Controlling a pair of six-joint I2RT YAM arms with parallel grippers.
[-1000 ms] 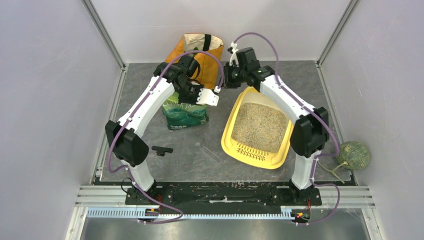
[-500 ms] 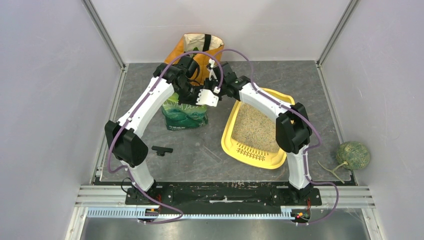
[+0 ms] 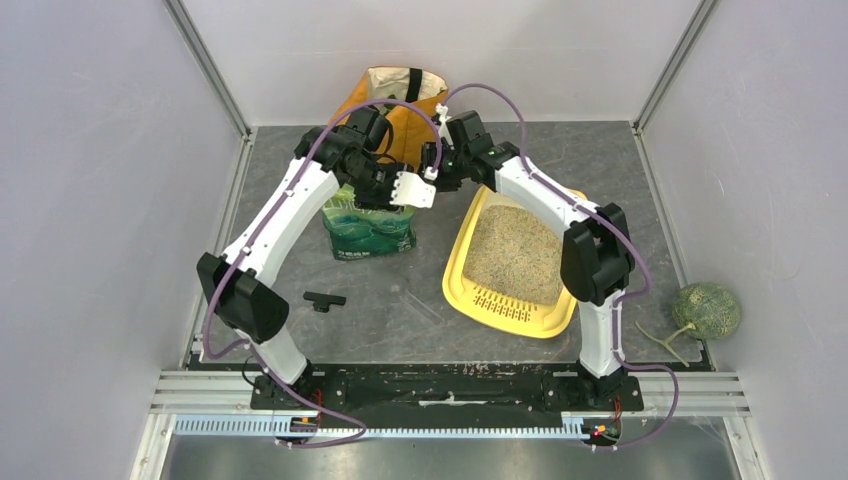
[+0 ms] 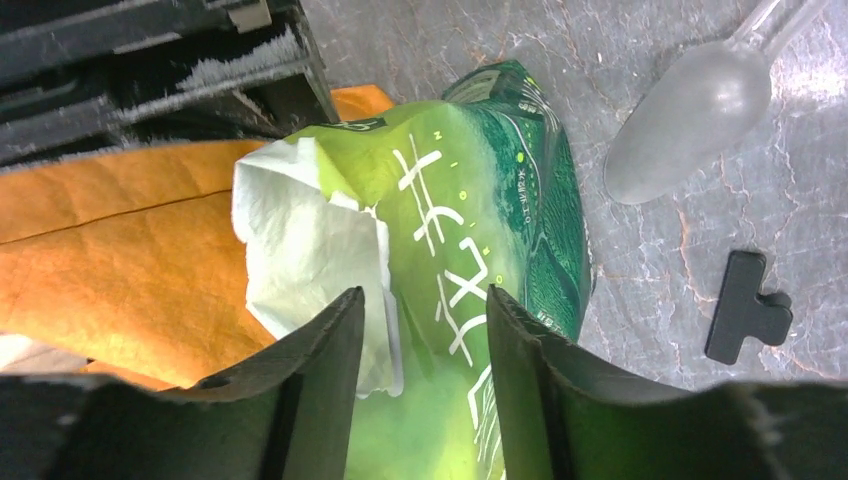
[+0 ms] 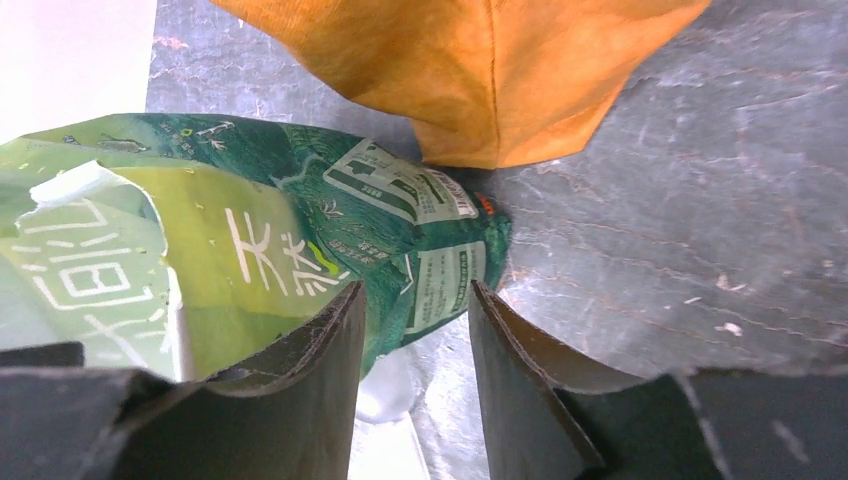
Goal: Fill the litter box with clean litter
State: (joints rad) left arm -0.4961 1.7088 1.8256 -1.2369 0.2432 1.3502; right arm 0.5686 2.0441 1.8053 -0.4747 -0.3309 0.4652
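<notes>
Top external view: left gripper (image 4: 422, 310) opens over the green bag (image 3: 372, 232) at its torn top, its white characters illegible; right gripper (image 5: 415, 295), jaws apart, hangs beside it. Tan litter (image 3: 515, 250) lies in the yellow box (image 3: 453, 277) at the bag's 3 o'clock.

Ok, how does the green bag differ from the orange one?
The green bag is glossy, printed with white characters, its top torn; the orange bag is plain and matte. The green bag stands in front, the orange bag behind it. Both stand upright, tops open.
</notes>
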